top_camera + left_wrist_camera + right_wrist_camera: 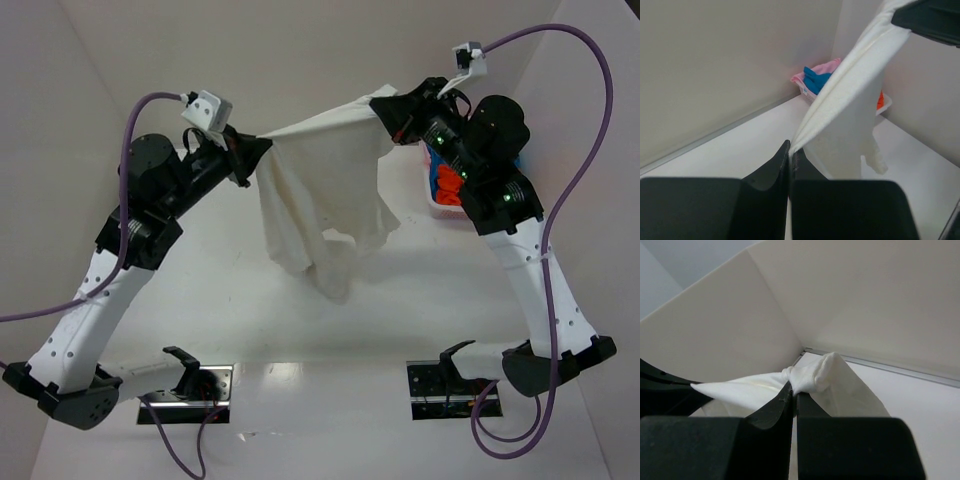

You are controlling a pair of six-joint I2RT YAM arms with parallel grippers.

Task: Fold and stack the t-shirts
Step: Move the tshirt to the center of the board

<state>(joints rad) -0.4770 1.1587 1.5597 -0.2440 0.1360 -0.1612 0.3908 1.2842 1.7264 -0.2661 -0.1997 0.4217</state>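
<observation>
We look at every picture, and we find no words, numbers or signs that we can read.

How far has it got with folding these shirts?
No folded stack shows yet. In hand: the left hand and right hand each pinch the off-white t-shirt, which hangs spread between them. Left to do: fold it, then the pink, blue and orange-red shirts bunched in the tray.
</observation>
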